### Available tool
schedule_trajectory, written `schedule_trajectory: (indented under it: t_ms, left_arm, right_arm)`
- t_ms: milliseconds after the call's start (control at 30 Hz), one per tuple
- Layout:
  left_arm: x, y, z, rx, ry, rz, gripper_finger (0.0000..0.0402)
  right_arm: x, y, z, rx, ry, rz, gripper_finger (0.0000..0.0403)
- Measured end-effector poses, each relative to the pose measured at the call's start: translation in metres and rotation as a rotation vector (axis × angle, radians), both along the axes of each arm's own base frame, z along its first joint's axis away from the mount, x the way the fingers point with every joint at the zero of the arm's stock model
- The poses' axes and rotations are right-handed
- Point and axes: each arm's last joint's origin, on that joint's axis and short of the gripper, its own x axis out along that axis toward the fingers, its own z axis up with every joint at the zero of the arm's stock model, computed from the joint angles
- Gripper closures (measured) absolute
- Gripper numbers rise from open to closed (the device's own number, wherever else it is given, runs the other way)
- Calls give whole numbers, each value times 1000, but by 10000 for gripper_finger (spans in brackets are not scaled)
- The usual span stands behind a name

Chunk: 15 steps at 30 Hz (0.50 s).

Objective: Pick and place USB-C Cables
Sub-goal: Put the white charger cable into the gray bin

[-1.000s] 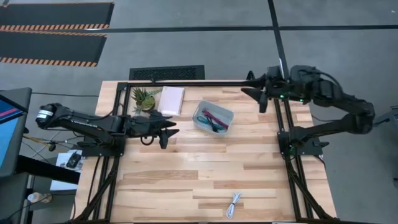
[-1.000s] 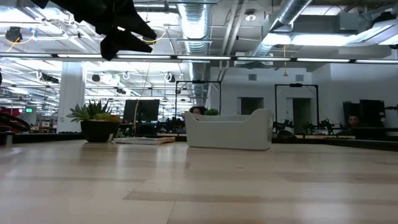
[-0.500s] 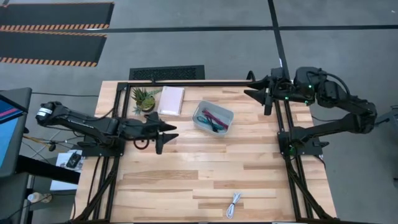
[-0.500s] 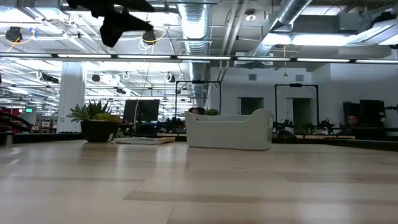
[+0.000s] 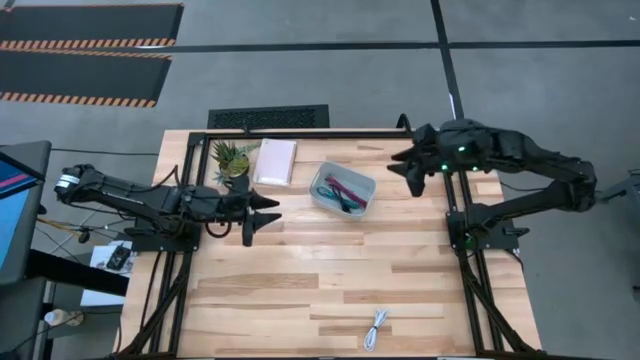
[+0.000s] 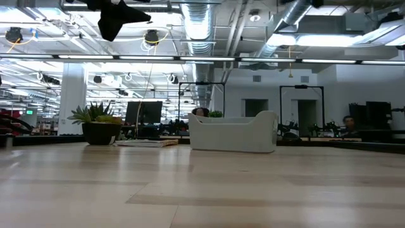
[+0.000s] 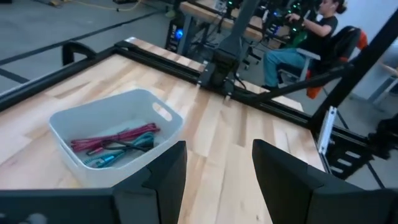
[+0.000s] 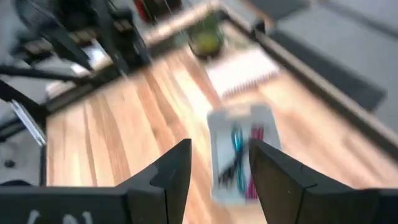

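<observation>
The clear tray (image 5: 342, 189) sits toward the table's far side and holds the maroon-pink cable (image 7: 115, 138), the teal cable (image 7: 124, 151) and a thin black one among them. The white cable (image 5: 377, 328) lies bundled on the wood by the near edge. My left gripper (image 5: 262, 212) hovers open, high in the air to the tray's left, pointing at it; the low view shows it near the top (image 6: 123, 16). My right gripper (image 5: 405, 165) hangs open above the table, right of the tray. In the right wrist view the tray (image 8: 239, 155) shows blurred between the fingers.
A small green plant (image 5: 230, 158) and a pale pink notebook (image 5: 276, 160) stand left of the tray by the far edge. Black frame rails (image 5: 300, 134) run along the far side and both flanks. A seated person (image 7: 305, 37) shows beyond the table.
My left gripper has drawn back a little toward the table's left edge and risen. My right arm has swung its gripper away from the far rail, toward the near side and the tray. Both stayed open. The cables and tray have not moved.
</observation>
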Motion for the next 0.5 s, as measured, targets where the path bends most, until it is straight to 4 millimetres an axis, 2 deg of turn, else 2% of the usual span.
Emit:
schedule_trajectory:
  t_ms: [100,200,333,500]
  left_arm:
    - [1,-1,2,-22,-21,-18,231]
    - [-1,-2,12,-92,-118,-76,231]
    - [-7,-3,25,-155,-220,-134,231]
    - [-14,-1,27,-139,-214,-129,231]
  right_arm:
    - [3,2,-8,59,68,-6,219]
    - [6,7,-7,105,38,56,219]
    - [7,14,-3,76,6,140,219]
    - [13,25,-2,40,-12,194,219]
